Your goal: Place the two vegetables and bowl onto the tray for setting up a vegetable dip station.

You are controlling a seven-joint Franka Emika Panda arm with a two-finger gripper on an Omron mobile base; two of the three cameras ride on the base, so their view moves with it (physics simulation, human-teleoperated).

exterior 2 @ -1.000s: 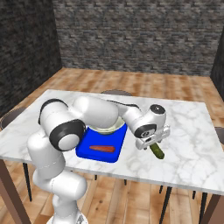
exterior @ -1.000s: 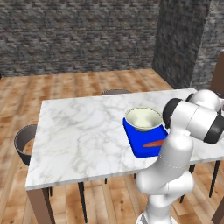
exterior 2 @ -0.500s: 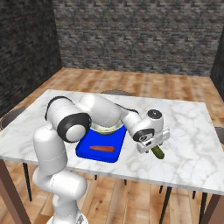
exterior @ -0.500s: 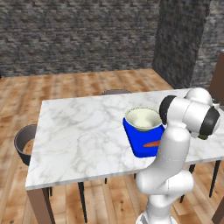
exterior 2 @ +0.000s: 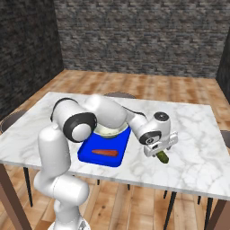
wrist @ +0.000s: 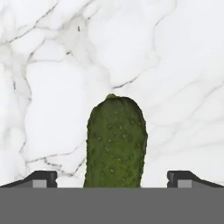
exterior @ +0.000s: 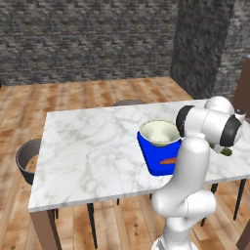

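On the marble table (exterior: 93, 146) lies the blue tray (exterior 2: 112, 143), also seen in the left base view (exterior: 155, 158). The cream bowl (exterior: 158, 133) (exterior 2: 108, 131) sits on its far half and the orange carrot (exterior 2: 104, 152) (exterior: 168, 160) on its near half. The dark green cucumber (exterior 2: 162, 157) (exterior: 225, 152) lies on the marble just right of the tray. My gripper (exterior 2: 157, 149) hangs low over it, open. In the hand view the cucumber (wrist: 115, 140) runs between the fingertips (wrist: 41, 177), which stand well clear of its sides.
Dark round chair seats stand at the table's left end (exterior: 27, 157) and behind its far edge (exterior: 128, 103) (exterior 2: 117, 95). Bare marble stretches left of the tray and right of the cucumber. The table's near edge runs close below the cucumber (exterior 2: 179, 182).
The hand has come down and slightly right, closer over the cucumber. Tray, bowl, carrot and cucumber have not moved.
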